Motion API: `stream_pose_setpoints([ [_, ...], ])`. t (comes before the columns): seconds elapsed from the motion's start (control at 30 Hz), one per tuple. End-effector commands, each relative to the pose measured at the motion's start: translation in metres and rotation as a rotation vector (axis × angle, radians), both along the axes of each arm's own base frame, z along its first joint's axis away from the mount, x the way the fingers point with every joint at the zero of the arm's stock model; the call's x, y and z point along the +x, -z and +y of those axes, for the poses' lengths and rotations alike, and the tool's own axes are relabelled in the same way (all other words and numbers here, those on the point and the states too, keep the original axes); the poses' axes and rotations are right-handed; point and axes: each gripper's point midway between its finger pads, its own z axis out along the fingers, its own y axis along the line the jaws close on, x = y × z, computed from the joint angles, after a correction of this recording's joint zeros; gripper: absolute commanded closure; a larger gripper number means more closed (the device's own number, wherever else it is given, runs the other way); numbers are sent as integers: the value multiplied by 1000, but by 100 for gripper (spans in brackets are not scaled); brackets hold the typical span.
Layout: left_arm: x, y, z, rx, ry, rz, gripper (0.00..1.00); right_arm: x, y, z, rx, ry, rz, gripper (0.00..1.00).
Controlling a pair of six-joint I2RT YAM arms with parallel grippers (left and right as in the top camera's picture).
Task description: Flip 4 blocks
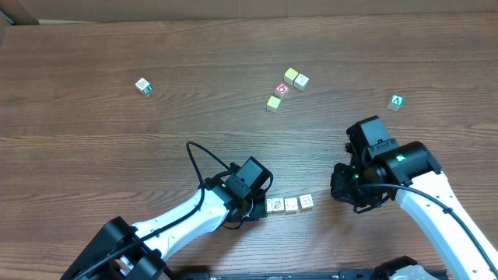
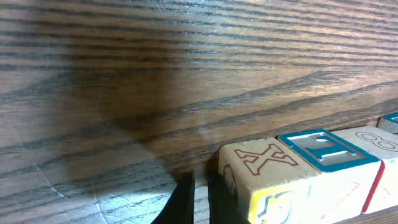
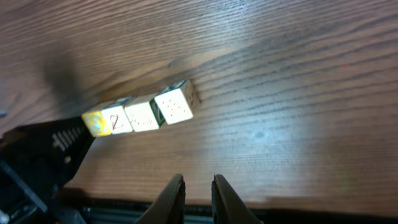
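So the whole thing is hinging on how the row of blocks (image 1: 291, 204) is lying: it's running side to side on the table (image 1: 117, 155), cubes packed face to face, with one gripper off each end. I'm counting four in the row from above. The other cubes (image 1: 296, 78) are sitting well beyond it, on the side away from the robot.

The left gripper (image 1: 259, 207) is parked right at the row's left end, fingers clamped together and holding nothing. Its own camera is showing the X block (image 2: 261, 162) just beside the fingertip, but I can't tell if they're actually touching.

The right gripper (image 3: 198, 198) is hanging off the row's right end, near it but clearly apart. Its fingers are only a crack apart and it's carrying nothing. The dotted block (image 3: 174, 104) is the one closest to it.

My read: the left arm is looking like the nearer one, so the X block is probably the one getting flipped next. Since the neighbours are covering the faces along the row, I'm guessing any grab is having to go across the row rather than along it, and those fingers are needing to spread first.
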Motion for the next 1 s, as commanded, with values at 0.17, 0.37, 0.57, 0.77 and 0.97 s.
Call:
stream_pose_setpoints([
  [0.17, -3, 3, 0, 4, 16, 10, 96, -9, 30, 1, 7, 38, 57, 82],
  [0.37, -3, 3, 0, 4, 16, 10, 96, -5, 47, 3, 25, 72, 38, 83],
  [0.57, -3, 3, 0, 5, 16, 11, 96, 4, 62, 6, 38, 101, 8, 83],
  [0.77, -3, 3, 0, 4, 16, 11, 96, 16, 74, 10, 41, 101, 1, 83],
  [0.97, -3, 3, 0, 5, 16, 11, 96, 23, 92, 13, 30, 101, 28, 84],
])
